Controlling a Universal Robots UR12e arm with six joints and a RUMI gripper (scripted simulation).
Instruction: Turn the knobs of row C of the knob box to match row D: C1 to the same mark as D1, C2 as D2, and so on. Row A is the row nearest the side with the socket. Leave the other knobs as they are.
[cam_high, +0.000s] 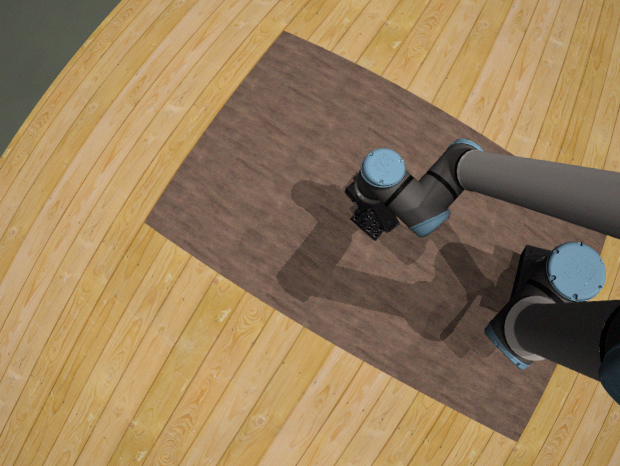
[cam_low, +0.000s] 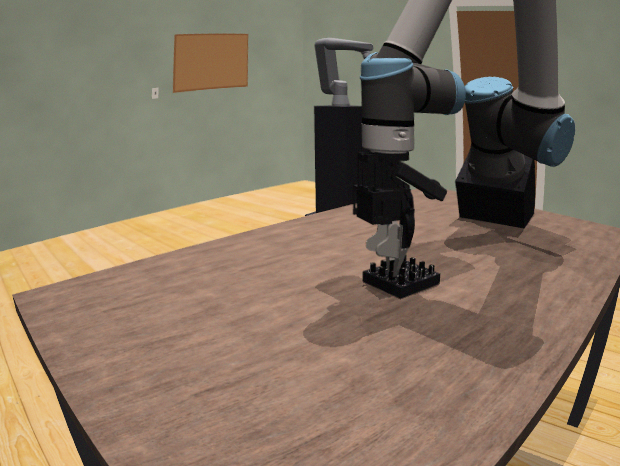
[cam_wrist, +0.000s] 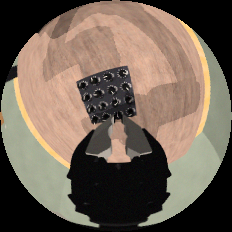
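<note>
The black knob box (cam_high: 370, 230) (cam_low: 400, 290) (cam_wrist: 107, 98) lies flat on the table, with its knobs in a four-by-four grid. My gripper (cam_low: 394, 268) (cam_wrist: 118, 115) points down at it, its grey fingertips nearly together on a knob (cam_wrist: 118, 115) in the box row nearest the gripper in the wrist view, third from the left there. The fingers seem shut on this knob, though its sides are mostly hidden. In the top view the wrist hides the fingers and part of the box. The socket and row letters cannot be made out, and the marks are too small to read.
The brown table (cam_high: 240, 150) (cam_low: 200, 350) (cam_wrist: 50, 110) carries the box. A second arm (cam_high: 576, 270) (cam_low: 493, 120) stands on a black base at the table's back right in the exterior view. The neighbouring knobs stand close around the fingertips.
</note>
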